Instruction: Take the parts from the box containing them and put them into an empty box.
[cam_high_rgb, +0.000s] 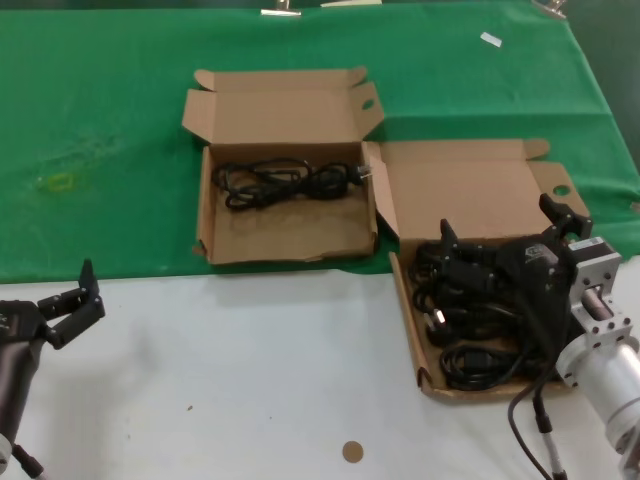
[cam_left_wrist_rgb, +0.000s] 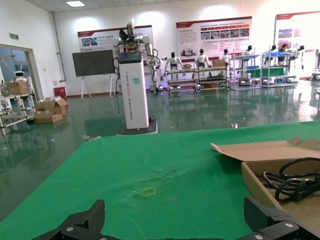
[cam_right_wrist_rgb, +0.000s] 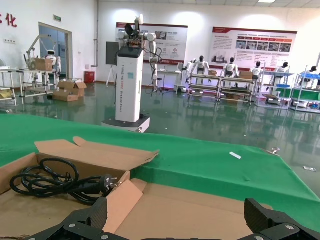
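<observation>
Counter (cam_high_rgb: 250, 370) carried both boxes; the squarish box (cam_high_rgb: 285, 235) held one cord bundle (cam_high_rgb: 285, 182), the longer box (cam_high_rgb: 470, 200) at right held stacked cords (cam_high_rgb: 470, 335). Right claw (cam_high_rgb: 500, 235) spread above that pile; left claw (cam_high_rgb: 75, 300) spread, idle low at left. Only the head view showed the pile; right wrist view showed the lone bundle (cam_right_wrist_rgb: 60, 181).

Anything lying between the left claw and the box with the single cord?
Nothing. In the head view, only bare white table and then green cloth separate the left claw from that box holding one cord.
</observation>
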